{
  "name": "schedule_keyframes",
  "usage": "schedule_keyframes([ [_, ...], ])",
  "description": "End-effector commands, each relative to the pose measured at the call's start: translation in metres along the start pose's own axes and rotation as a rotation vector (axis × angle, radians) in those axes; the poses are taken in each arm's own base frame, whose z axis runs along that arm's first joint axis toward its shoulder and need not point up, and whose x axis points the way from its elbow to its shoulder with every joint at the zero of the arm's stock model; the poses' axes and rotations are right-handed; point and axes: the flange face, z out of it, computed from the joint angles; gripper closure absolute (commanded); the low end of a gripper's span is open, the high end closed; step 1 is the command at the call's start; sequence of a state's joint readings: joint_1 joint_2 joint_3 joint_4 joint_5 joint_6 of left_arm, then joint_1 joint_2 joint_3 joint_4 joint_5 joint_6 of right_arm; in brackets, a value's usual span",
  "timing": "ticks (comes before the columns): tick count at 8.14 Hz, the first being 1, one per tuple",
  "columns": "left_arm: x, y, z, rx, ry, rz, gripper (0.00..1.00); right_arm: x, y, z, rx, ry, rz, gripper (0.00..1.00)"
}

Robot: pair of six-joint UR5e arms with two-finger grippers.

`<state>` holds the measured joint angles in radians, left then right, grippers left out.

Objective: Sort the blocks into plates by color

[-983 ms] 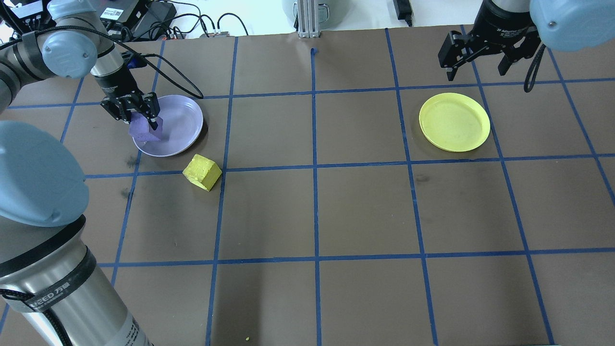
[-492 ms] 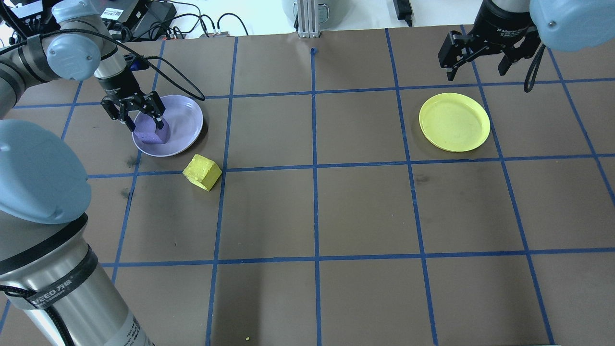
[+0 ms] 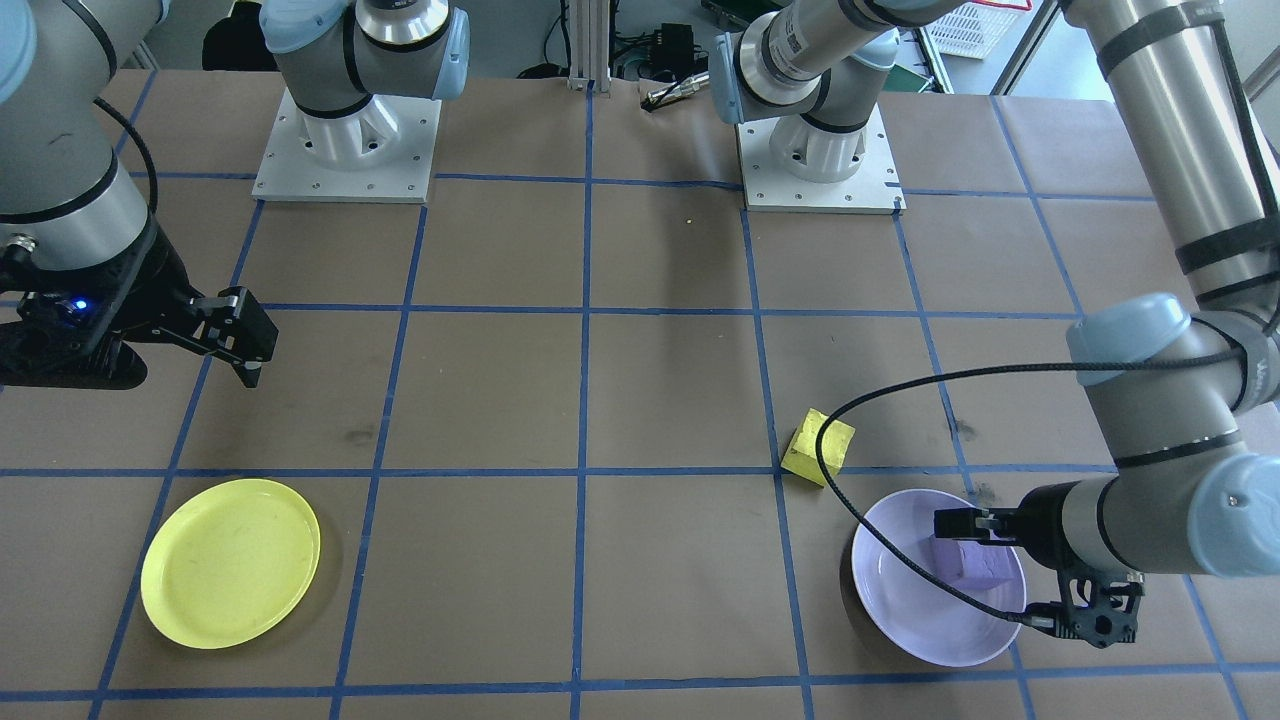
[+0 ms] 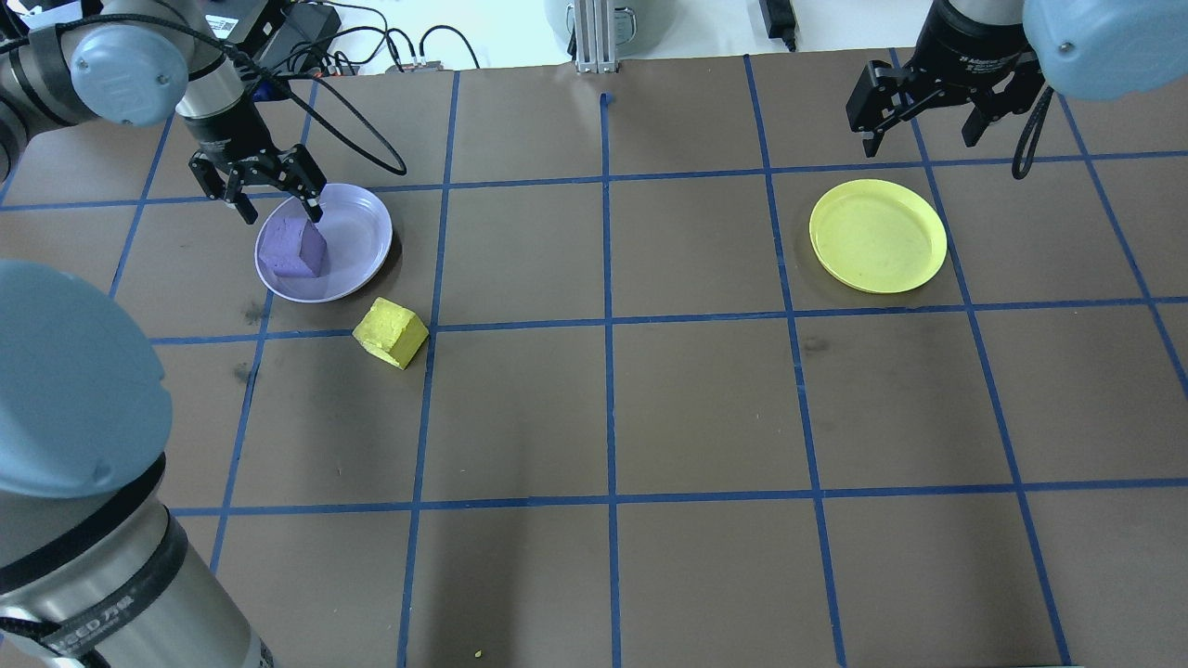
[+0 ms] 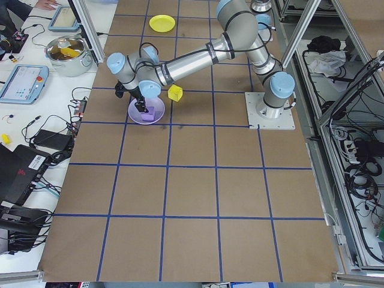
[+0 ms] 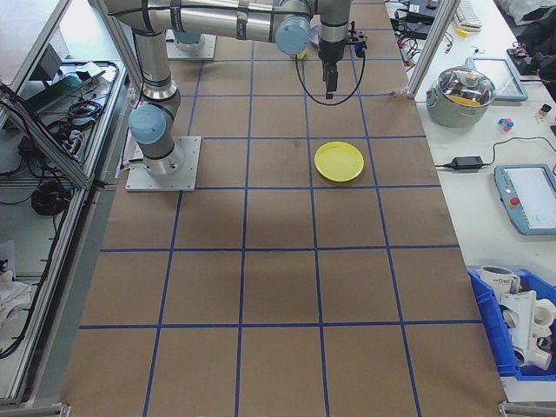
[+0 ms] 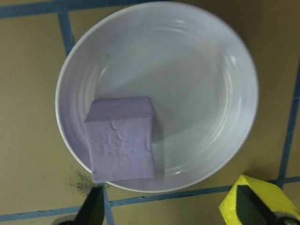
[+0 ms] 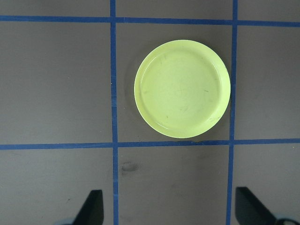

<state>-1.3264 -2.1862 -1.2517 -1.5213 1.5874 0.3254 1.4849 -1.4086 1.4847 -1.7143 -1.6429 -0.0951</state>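
Brown paper-covered desk point(image 4: 705, 399) with blue tape grid carries everything. Two round shallow glossy plastic plates sit well apart: bright yellow plate point(image 4: 877, 236) on the robot's right side, bare; pale lavender plate point(image 4: 357, 237) on the left side. Small rough foam purple cube point(image 4: 292, 249) lies inside the lavender plate, against its near-left rim, matching colour, so that half of the sort looks done. Small bright yellow foam cube point(image 4: 391, 331) rests on the desk just beside the lavender plate, not in any plate, likely next to move. Left gripper point(image 4: 271, 204) hangs above the lavender plate's far rim, jaws spread, holding nothing. Right gripper point(image 4: 919, 116) hovers beyond the yellow plate, jaws apart, empty, seemingly waiting.
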Motion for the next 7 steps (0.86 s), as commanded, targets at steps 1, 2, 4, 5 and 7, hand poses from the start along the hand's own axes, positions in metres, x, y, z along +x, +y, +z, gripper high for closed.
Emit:
schedule_keyframes([
  [1,0.101,0.030,-0.065,0.089,-0.062,0.146,0.00,0.000,0.000,0.000,0.000,0.000,0.000,0.00],
  [2,0.123,0.037,-0.073,0.107,-0.080,0.240,0.04,0.000,0.000,0.000,0.002,0.000,0.000,0.00],
  [4,0.146,0.059,-0.037,0.086,-0.088,0.382,0.10,0.000,0.000,0.000,-0.002,0.000,0.000,0.00],
  [5,0.148,0.077,-0.008,0.111,-0.103,0.464,0.10,0.000,0.000,0.000,-0.002,0.000,0.000,0.00],
  [7,0.140,0.104,0.051,0.105,-0.089,0.477,0.09,0.000,0.000,0.000,-0.002,0.000,0.000,0.00],
])
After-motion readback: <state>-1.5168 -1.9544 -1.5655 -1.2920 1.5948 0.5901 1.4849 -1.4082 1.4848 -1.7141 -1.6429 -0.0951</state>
